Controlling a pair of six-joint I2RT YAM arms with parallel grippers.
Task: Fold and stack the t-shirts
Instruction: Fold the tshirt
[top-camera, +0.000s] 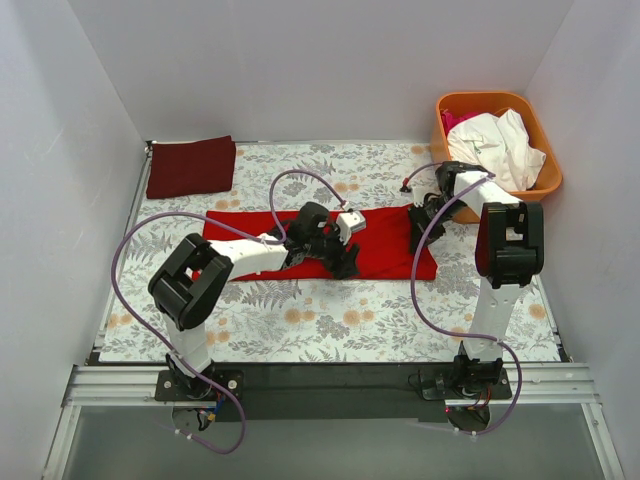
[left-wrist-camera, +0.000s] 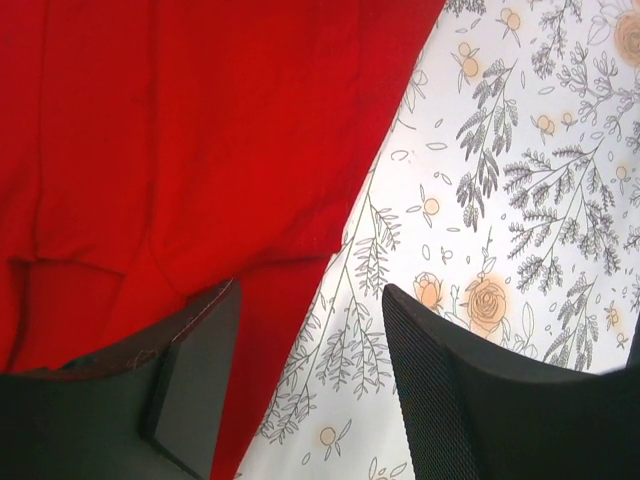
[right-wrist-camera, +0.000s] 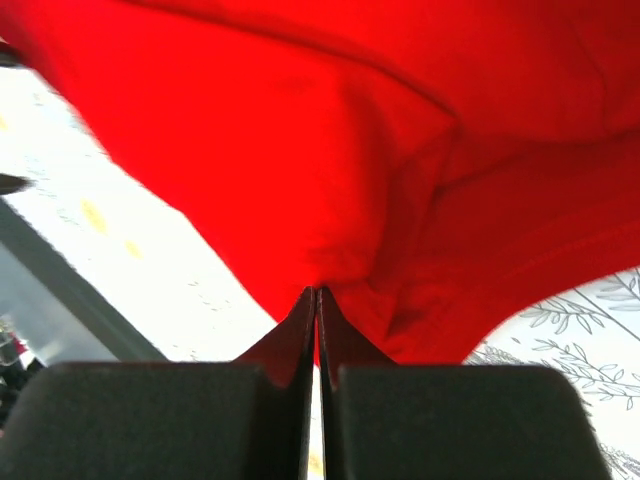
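Note:
A red t-shirt (top-camera: 300, 240) lies spread flat across the middle of the floral table; it fills the upper left of the left wrist view (left-wrist-camera: 180, 130) and most of the right wrist view (right-wrist-camera: 400, 150). My left gripper (top-camera: 345, 262) is open at the shirt's near hem, one finger over the red cloth, the other over bare tablecloth. My right gripper (top-camera: 418, 236) is shut on the shirt's right edge, with the cloth pinched between the fingertips (right-wrist-camera: 316, 300). A folded dark red t-shirt (top-camera: 190, 166) lies at the back left.
An orange basket (top-camera: 548, 170) at the back right holds white and pink clothes (top-camera: 500, 145). White walls close in the table on three sides. The floral tablecloth (top-camera: 330, 320) covers the near area in front of the shirt.

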